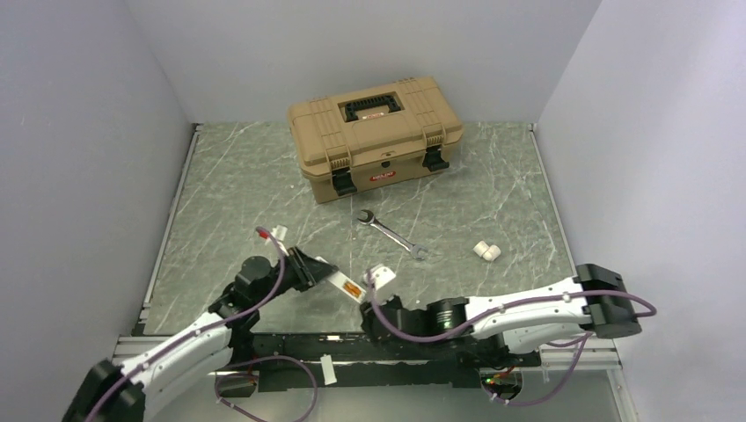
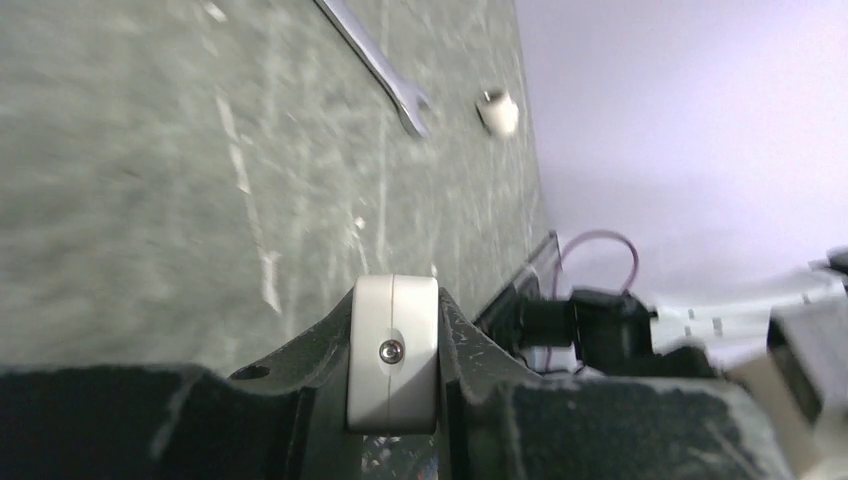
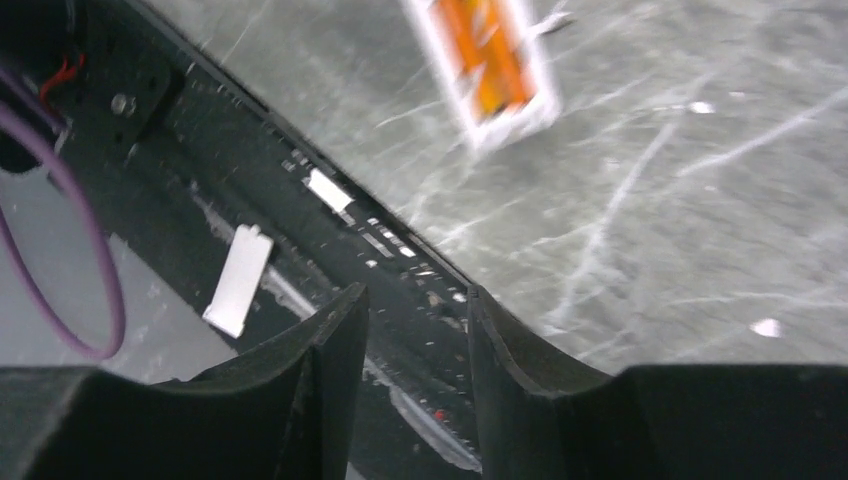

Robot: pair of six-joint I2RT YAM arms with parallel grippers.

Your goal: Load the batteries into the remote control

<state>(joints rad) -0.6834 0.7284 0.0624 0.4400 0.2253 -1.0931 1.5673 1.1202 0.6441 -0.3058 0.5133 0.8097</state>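
The remote control (image 1: 339, 283) is being held near the table's (image 1: 246, 185) front edge, between the two arms and apparently lifted clear. Its recess (image 3: 495, 60) is facing up, with two orange batteries showing in it. The left gripper (image 2: 393, 312) is pinching the remote's white end tightly. The right gripper (image 3: 415, 300) is hovering close to the recess, jaws parted and empty. A small white pipe fitting is lying well off to the right, past the steel wrench (image 1: 391, 233). The tan toolbox (image 1: 374, 132) is sitting latched at the back. By my judgement the loading is all but done: both cells are in the recess.
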